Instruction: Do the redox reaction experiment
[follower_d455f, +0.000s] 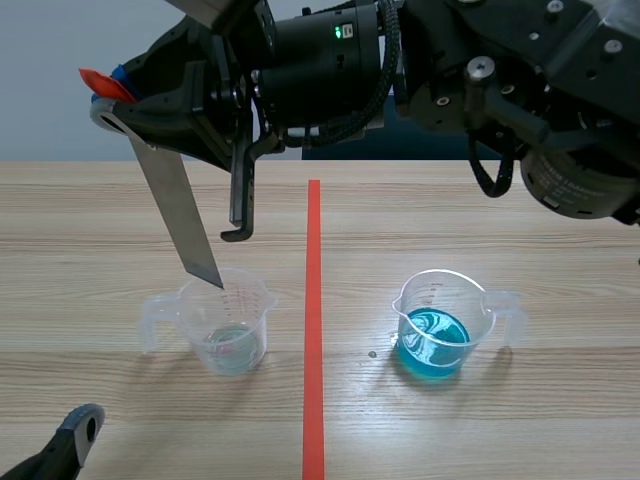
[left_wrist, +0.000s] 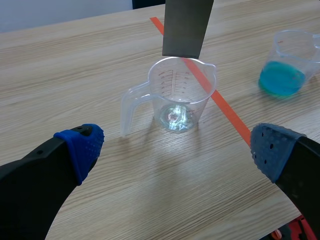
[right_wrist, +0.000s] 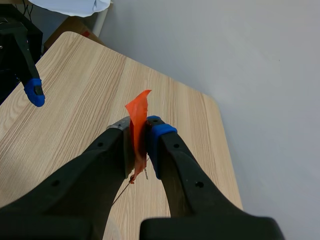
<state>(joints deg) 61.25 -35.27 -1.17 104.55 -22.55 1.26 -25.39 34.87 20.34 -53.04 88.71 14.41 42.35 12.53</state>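
Right gripper had its jaws pinching the strip, tip just over the clear beaker; left gripper sat low, jaws spread wide.

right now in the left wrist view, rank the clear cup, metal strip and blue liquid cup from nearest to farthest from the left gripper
1. clear cup, just ahead of the left gripper
2. metal strip, hanging at that cup's far rim
3. blue liquid cup, farthest, beyond and off to one side
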